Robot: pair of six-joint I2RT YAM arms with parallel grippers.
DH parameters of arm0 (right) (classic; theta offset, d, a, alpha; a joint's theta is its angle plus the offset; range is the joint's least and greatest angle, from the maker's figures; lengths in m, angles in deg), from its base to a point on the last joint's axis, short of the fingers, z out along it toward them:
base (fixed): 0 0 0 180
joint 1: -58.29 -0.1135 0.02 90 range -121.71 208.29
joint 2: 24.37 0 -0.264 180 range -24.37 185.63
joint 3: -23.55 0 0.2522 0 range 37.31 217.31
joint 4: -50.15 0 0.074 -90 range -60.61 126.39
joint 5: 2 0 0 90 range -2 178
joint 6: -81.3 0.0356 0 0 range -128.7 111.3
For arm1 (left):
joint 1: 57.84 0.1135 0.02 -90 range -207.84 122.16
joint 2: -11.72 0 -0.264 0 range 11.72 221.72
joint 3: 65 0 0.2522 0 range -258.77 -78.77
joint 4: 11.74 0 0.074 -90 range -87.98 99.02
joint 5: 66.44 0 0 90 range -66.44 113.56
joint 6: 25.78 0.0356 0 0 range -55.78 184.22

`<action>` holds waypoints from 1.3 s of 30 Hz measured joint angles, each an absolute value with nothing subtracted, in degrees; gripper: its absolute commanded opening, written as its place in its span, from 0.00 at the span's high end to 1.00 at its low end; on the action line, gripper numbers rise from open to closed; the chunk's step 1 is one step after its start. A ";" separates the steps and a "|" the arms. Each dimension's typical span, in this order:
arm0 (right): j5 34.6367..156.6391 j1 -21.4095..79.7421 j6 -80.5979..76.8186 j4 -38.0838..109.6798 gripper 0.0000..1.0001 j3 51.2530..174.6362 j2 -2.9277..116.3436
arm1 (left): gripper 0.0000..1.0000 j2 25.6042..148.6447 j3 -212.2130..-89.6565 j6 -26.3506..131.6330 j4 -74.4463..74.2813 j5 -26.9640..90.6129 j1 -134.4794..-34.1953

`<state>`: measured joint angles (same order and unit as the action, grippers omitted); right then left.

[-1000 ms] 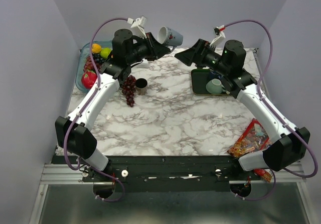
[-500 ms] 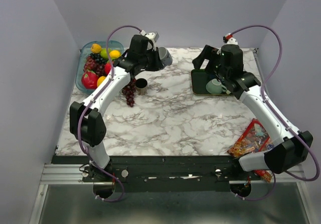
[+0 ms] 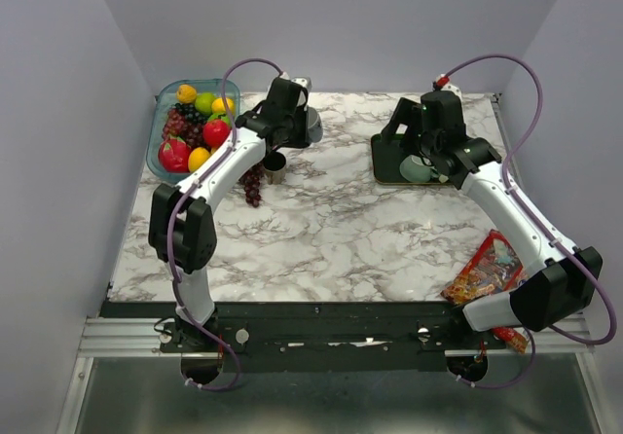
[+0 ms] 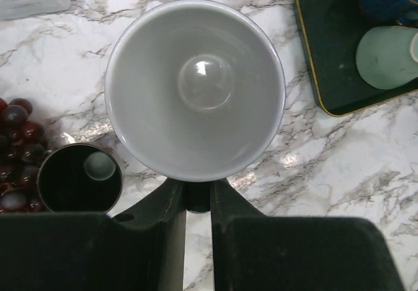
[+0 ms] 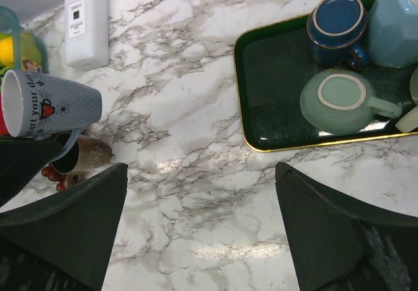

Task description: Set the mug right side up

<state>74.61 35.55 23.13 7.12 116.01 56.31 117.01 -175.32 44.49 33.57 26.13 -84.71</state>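
Overhead, the mug (image 3: pixel 312 128) is gripped by the left tool (image 3: pixel 298 123) well to the left of the green tray (image 3: pixel 382 168). Its base is still clear of the marble counter (image 3: pixel 331 230). The right tool (image 3: pixel 399 130) hovers at the tray's far-left corner.

Through the left wrist camera, the mug's mouth faces straight up at the lens. The tool's fingers (image 4: pixel 161 206) are pinched together on the handle below the rim. A small dark cup (image 4: pixel 80 177) stands just beside the mug, on the side away from the tray.

From the right wrist, that tool is spread wide with nothing in it.

The flip looks done, and what's left is the set-down. I'd lower the mug straight, keep the rim level and stay on the tray side of the dark cup. I'd let go only once the base sits flat.
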 measured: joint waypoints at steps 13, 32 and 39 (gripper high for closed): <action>73.84 35.55 24.03 6.09 0.00 115.90 56.27 | 1.00 122.41 -176.26 44.01 34.82 23.53 -85.21; 73.30 37.54 24.38 1.56 0.00 110.87 56.16 | 1.00 127.70 -173.70 42.46 37.35 15.12 -89.28; 73.63 40.84 23.28 0.65 0.00 107.53 55.77 | 0.77 127.66 -169.15 43.47 32.59 13.74 -89.50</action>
